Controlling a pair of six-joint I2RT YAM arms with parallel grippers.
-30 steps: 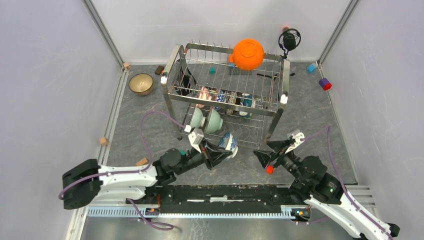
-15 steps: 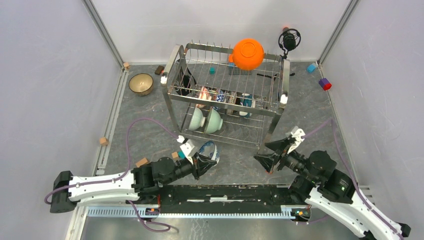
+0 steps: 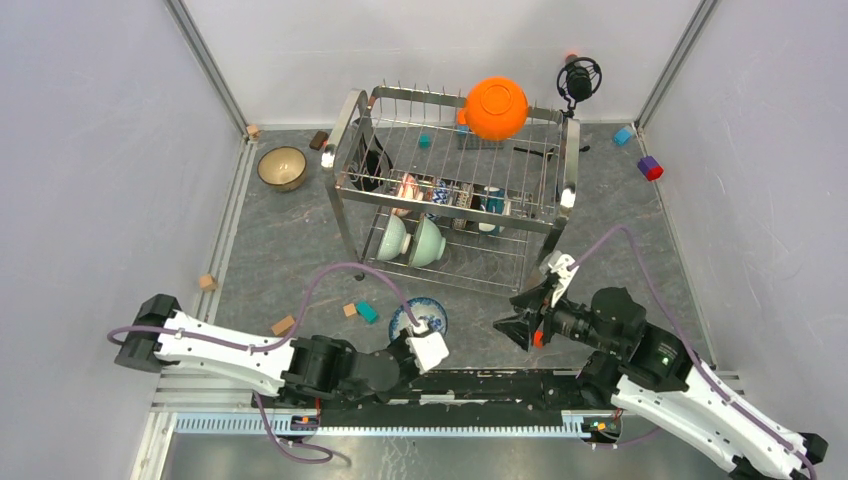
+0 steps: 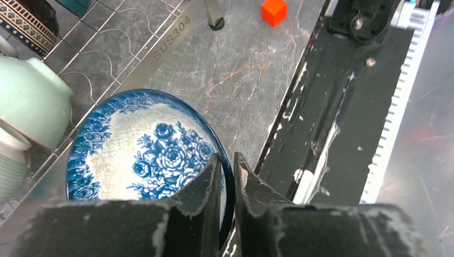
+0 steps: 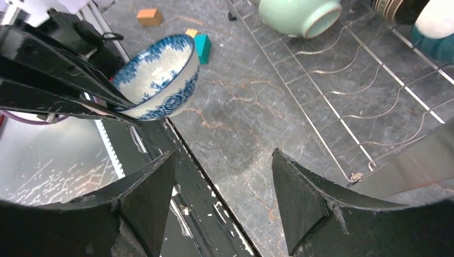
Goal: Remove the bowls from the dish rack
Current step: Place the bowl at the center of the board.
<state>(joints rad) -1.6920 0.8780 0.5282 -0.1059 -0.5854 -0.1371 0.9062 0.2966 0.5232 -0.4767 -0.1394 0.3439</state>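
Observation:
My left gripper [image 3: 428,338] is shut on the rim of a blue-and-white flowered bowl [image 3: 417,316], one finger inside and one outside [image 4: 227,167]. That bowl [image 5: 158,79] hangs tilted over the table beside the black base rail. My right gripper [image 3: 512,314] stands open with nothing between its fingers [image 5: 224,152], in front of the dish rack [image 3: 455,170]. An orange bowl [image 3: 497,108] rests upside down on the rack's top tier. Two pale green bowls [image 3: 412,240] stand on the lower tier, patterned ones [image 3: 445,192] behind them. A brown-gold bowl [image 3: 282,167] sits on the table at the back left.
A black microphone stand [image 3: 578,78] rises behind the rack's right end. Small blocks lie about: teal [image 3: 367,312], tan [image 3: 284,324], blue [image 3: 623,135], red and purple [image 3: 650,168]. An orange cube [image 4: 273,10] lies by the rack's foot. The base rail [image 3: 450,385] runs along the near edge.
My left arm has drawn back and down toward the near rail, carrying the blue-and-white bowl away from the rack. My right gripper has shifted left toward the rack's front and narrowed slightly.

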